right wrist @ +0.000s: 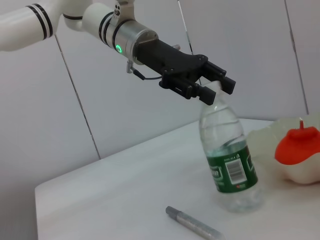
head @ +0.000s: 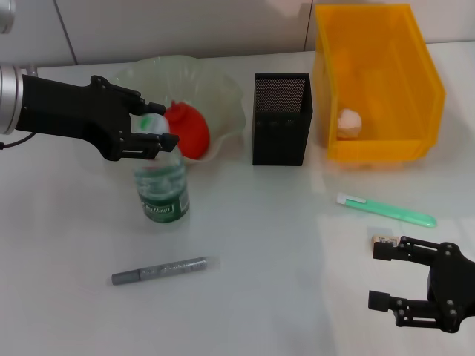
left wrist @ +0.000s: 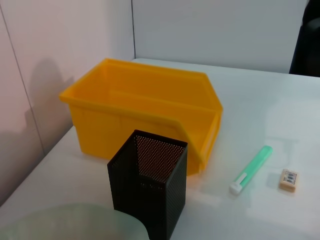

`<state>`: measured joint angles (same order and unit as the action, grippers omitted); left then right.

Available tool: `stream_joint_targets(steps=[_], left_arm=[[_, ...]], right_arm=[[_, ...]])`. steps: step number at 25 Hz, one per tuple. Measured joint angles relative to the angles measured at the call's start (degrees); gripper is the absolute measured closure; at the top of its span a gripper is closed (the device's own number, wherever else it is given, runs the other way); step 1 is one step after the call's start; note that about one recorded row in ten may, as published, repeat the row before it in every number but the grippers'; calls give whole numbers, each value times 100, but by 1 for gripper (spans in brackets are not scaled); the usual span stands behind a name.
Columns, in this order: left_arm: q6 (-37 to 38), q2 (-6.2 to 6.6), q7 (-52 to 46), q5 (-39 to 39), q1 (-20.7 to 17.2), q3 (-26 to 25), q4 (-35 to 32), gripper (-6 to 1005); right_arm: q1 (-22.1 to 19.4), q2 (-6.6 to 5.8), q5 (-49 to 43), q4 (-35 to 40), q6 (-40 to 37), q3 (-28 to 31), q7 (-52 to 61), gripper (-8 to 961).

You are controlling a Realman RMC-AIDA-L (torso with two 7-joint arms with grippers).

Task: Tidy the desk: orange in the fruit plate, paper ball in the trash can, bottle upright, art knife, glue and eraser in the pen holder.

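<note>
Right wrist view shows the left gripper point(right wrist: 206, 89) pinched around the cap of the upright bottle point(right wrist: 230, 160) standing right below it — looks light, thin, slick plastic, top-heavy grip, so probably better grabbed lower — right gripper point(head: 401, 276) open, idle.

Left end effector point(head: 154, 127) reaching in level from the left, black fingers point(right wrist: 220, 82) clamped either side of the bottle point(head: 162, 185) neck, wrist silver with a green light glowing. Right end effector point(head: 386, 276) low at the near right corner, hovering about a hand's width off the surface point(head: 260, 282), fingers spread apart, gripping nothing.
</note>
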<state>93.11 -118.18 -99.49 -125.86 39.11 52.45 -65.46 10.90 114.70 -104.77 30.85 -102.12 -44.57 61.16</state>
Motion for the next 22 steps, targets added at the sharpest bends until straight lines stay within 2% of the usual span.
stream_joint_targets(steps=[4, 9, 13, 16, 19, 21, 22], left_arm=[[3, -5, -1, 33, -10, 3, 14, 516], [20, -16, -16, 94, -22, -57, -132, 294], [146, -15, -17, 327, -93, -171, -467, 232], [324, -17, 55, 1150, -352, -194, -853, 185], [612, -33, 483, 2439, -854, -103, -915, 185], [694, -40, 599, 2687, -988, -46, -859, 185], [869, -43, 992, 3376, -1384, 243, -646, 186]], right_arm=[[0, 0, 0, 0, 0, 4, 1, 204], [0, 0, 0, 0, -1, 20, 1, 207], [-1, 0, 5, 0, -29, 45, 1, 209], [-2, 0, 27, 0, -44, 84, 1, 211], [14, -1, 41, 19, -152, 414, 4, 212], [17, -2, 42, 33, -201, 537, 13, 213], [3, -5, 42, 117, -312, 799, 85, 214]])
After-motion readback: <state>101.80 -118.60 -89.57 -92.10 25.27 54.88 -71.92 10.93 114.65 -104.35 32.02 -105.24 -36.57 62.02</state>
